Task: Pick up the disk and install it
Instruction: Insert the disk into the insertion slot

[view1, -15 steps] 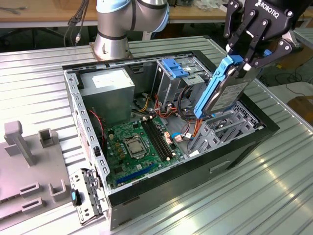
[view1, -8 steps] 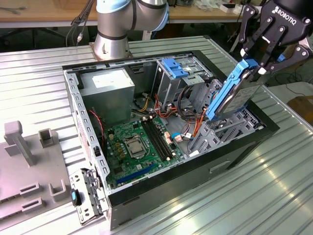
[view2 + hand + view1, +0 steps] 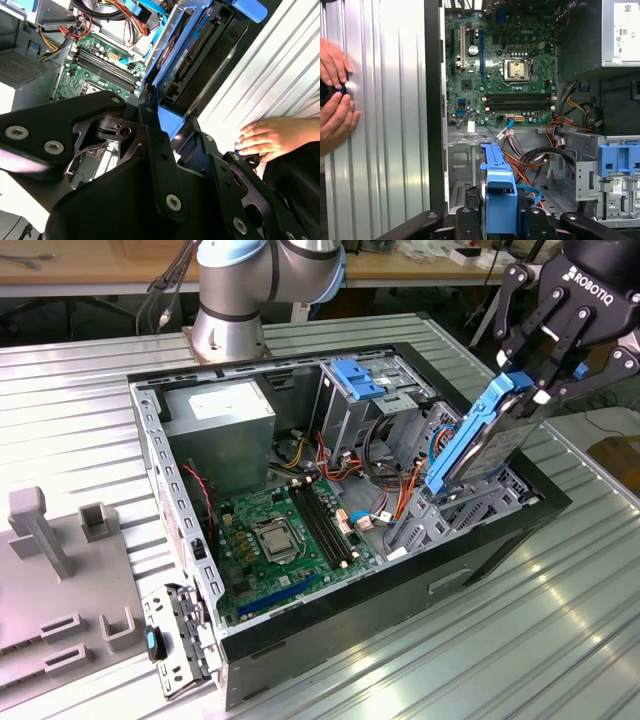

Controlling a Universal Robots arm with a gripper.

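The disk (image 3: pixel 478 443), a dark-grey drive in a bright blue carrier frame, stands tilted on edge. Its lower end rests in the metal drive bay (image 3: pixel 470 508) at the exterior view's right side of the open computer case (image 3: pixel 150 455). My gripper (image 3: pixel 530 388) is shut on the disk's upper end, its black fingers pressing both faces. In the second wrist view the disk (image 3: pixel 197 47) slants down into the bay from the gripper (image 3: pixel 167 124). In the first wrist view the carrier's blue edge (image 3: pixel 496 182) rises from between the fingers (image 3: pixel 470 222).
Inside the case lie a green motherboard (image 3: pixel 275 540), a grey power supply (image 3: pixel 215 425), coloured cables (image 3: pixel 385 455) and a cage with a light-blue latch piece (image 3: pixel 360 378). A person's hands (image 3: pixel 332 100) rest on the ribbed metal table (image 3: pixel 520 640) beside the case. Grey fixtures (image 3: pixel 60 570) stand at the exterior view's left.
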